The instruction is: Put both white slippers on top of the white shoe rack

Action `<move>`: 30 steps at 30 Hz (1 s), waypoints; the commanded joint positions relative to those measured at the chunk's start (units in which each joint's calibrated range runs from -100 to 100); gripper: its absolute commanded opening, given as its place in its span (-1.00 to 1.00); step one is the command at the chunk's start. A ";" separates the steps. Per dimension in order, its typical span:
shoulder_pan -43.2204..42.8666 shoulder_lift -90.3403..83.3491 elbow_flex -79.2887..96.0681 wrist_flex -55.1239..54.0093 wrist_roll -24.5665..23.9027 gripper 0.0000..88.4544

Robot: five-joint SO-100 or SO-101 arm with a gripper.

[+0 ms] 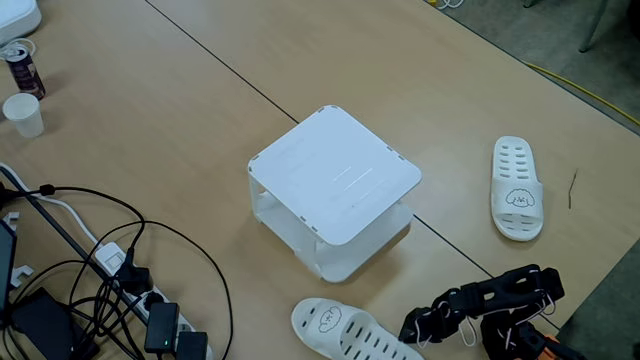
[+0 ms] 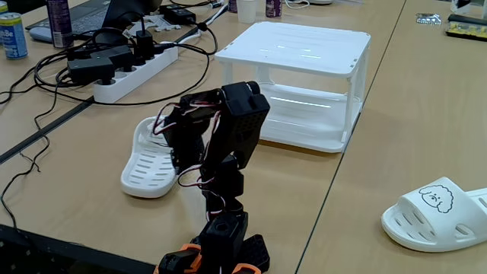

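In a fixed view, one white slipper [image 2: 148,164] lies left of the rack, half hidden behind the black gripper [image 2: 179,156]; its fingers' spread cannot be told. The white shoe rack [image 2: 297,47] stands bare-topped. The other slipper [image 2: 435,213], right, is cut off.

The shoe rack [image 1: 335,185] stood on the bench [image 1: 180,120], about mid-scene in a fixed view, with nothing on its top. One slipper [image 1: 517,188] lay well apart to the rack's right in that view. The other slipper [image 1: 345,330] lay near the rack's near edge, just left of the arm [image 1: 490,300], whose pincer [image 1: 412,330] was right beside it. Far left, a paper cup [image 1: 22,113] stood just before a can [image 1: 22,68]. A power strip [image 1: 165,325] and its cables [image 1: 100,250] lay at the near left. In a fixed view from behind the arm [image 2: 228,129], the rack [image 2: 300,49] stood beyond it, one slipper [image 2: 152,164] at its left, the other [image 2: 437,213] near right.
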 commanded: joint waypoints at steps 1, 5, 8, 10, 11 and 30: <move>-2.90 -0.09 -3.20 0.09 0.42 -0.98; -2.74 0.07 -1.84 0.00 0.42 -0.98; 0.14 0.07 -0.49 0.00 0.42 -0.98; 1.29 0.07 0.41 0.00 0.42 -0.98; 2.11 0.07 0.41 0.00 0.42 -0.98; 2.03 0.41 3.75 0.09 0.42 -0.98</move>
